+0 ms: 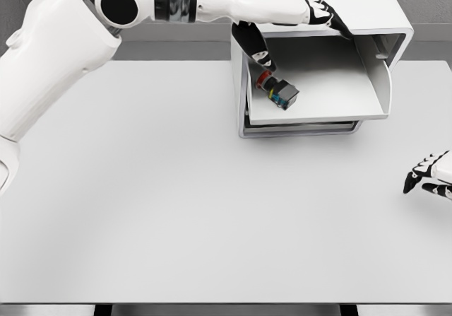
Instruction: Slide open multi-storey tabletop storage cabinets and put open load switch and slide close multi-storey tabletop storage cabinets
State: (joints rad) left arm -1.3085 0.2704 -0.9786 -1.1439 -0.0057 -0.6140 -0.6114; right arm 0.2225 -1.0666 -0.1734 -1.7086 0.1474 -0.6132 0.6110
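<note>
Load switch (280, 92): small dark block body with a red collar at one end and a blue-green patch at the other. It lies tilted inside the pulled-out top drawer (332, 93) of the storage cabinet (385, 37), in the drawer's left part, close to the left wall.

Left hand (289, 37): reaches in over the cabinet from the picture's upper left. One dark finger (256, 51) points down into the drawer, its tip at the switch's red collar; whether it touches or only meets it in line of sight cannot be told. The other fingers are stretched rightward along the cabinet's top front edge. No full grasp round the switch is visible; the hand reads as spread, not clenched.

Cabinet: white, multi-storey, standing at the far middle of the table (176, 203). Top drawer slid well out toward the camera, floor and right wall in plain view. Below it a lower drawer front (300, 127) sits nearly flush with the cabinet frame.

Left arm (49, 68): large white segments with a black joint, filling the space left of the cabinet.

Right hand (429, 176): hovers above the table well to the right of and nearer than the cabinet, at the picture's edge, fingers loosely extended, holding nothing.
</note>
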